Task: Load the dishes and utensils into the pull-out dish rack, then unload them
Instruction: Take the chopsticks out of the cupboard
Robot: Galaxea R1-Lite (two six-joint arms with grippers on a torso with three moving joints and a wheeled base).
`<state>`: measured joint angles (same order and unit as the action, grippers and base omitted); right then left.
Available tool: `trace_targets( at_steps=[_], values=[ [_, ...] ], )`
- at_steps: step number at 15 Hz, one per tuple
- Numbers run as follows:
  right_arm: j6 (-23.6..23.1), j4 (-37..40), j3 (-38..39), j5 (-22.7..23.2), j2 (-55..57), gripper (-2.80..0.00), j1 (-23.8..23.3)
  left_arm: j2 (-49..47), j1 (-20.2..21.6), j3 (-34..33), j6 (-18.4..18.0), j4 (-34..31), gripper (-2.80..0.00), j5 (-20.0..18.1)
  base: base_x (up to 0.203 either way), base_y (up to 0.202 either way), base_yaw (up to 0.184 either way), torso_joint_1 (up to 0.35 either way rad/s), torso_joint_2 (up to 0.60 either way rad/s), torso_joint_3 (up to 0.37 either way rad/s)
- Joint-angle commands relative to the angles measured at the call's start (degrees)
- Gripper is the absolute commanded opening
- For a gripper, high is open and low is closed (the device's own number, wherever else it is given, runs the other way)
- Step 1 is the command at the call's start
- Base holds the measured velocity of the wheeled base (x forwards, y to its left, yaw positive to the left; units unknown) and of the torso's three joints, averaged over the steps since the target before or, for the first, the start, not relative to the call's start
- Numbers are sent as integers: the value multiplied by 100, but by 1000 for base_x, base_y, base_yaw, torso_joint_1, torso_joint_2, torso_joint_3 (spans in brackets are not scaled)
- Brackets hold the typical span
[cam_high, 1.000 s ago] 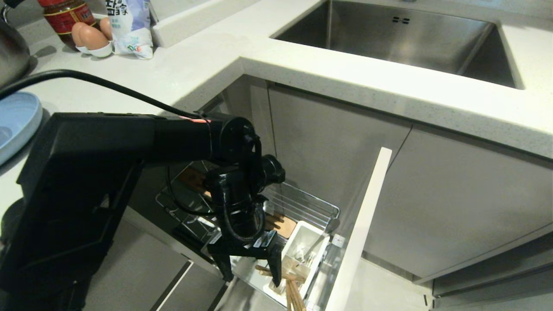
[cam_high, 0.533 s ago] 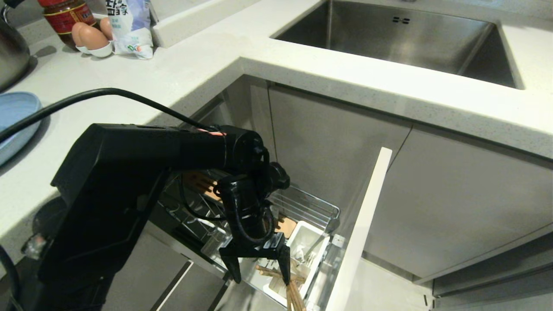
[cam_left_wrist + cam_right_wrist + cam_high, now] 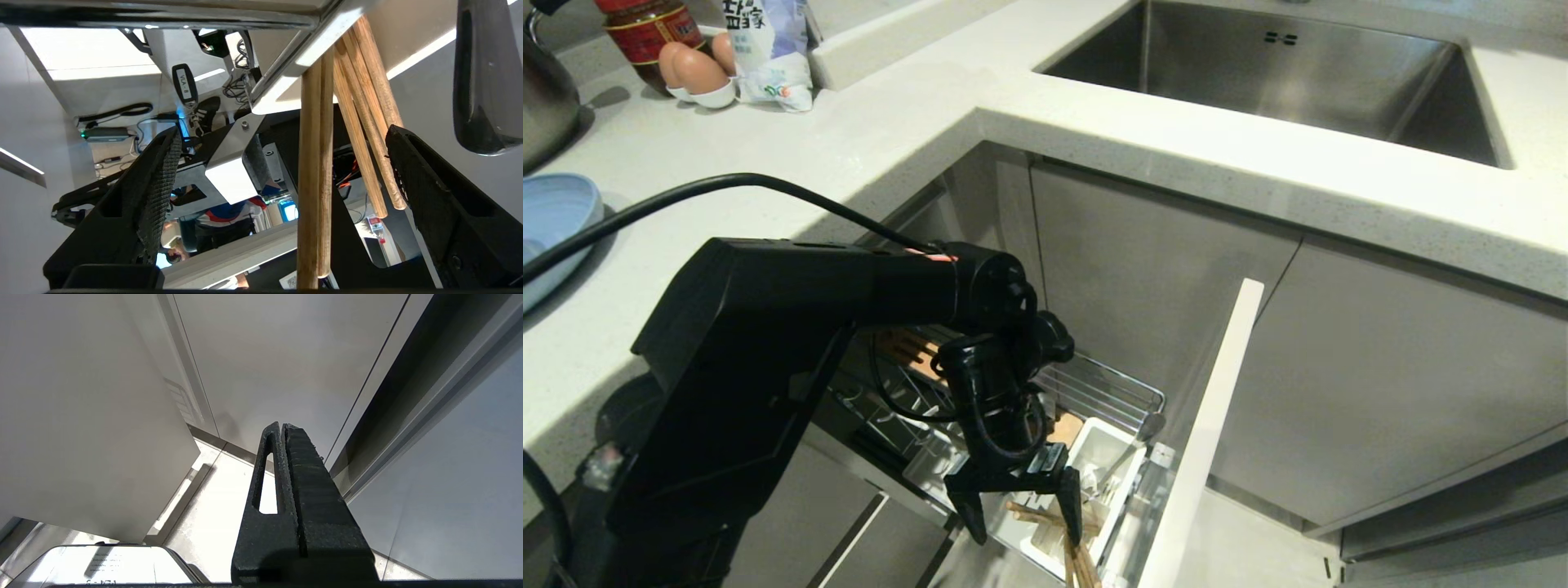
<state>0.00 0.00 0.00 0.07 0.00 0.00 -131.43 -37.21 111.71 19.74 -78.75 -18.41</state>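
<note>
Plate (image 3: 551, 229) sits at the surface's (image 3: 890, 131) left edge. Left pincer (image 3: 1023, 518) hangs wide open over the rack (image 3: 1111, 392), its fingers straddling the chopsticks (image 3: 1078, 563) that lean out of the caddy (image 3: 1094, 457). Right pincer (image 3: 282, 428) is closed beside a cabinet.

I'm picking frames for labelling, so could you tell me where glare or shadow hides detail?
Head view: the chrome wire pull-out dish rack sits in shade behind the black left arm. Left wrist view: bright patches wash out the background; the light-wood chopsticks stay sharp. Right wrist view: the floor glares white.
</note>
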Motion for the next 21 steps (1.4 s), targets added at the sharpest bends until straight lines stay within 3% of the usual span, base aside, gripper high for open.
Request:
trace_targets(
  at_steps=[1, 3, 4, 11, 14, 21],
  values=[
    [0, 0, 0, 1, 0, -280, 0, 12, 3, -1, 13, -44, 0, 0, 0, 0, 0, 0, 0, 0],
    [0, 0, 0, 1, 0, -280, 0, -6, -6, -1, 13, -53, 0, -5, 0, 0, 0, 0, 0, 0],
    [0, 0, 0, 1, 0, -280, 0, -15, -6, -1, 13, -44, -280, -14, 0, 0, 0, 0, 0, 0],
    [0, 0, 0, 1, 0, -280, 0, -14, -86, -1, 40, 28, -280, -77, 0, 0, 0, 0, 0, 0],
    [0, 0, 0, 1, 0, -280, 0, 29, -138, -1, 199, 211, -280, -530, 0, 0, 0, 0, 0, 0],
    [0, 0, 0, 1, 0, -280, 0, 387, -254, -8, 218, -63, -280, -364, 0, 0, 0, 0, 0, 0]
  ],
)
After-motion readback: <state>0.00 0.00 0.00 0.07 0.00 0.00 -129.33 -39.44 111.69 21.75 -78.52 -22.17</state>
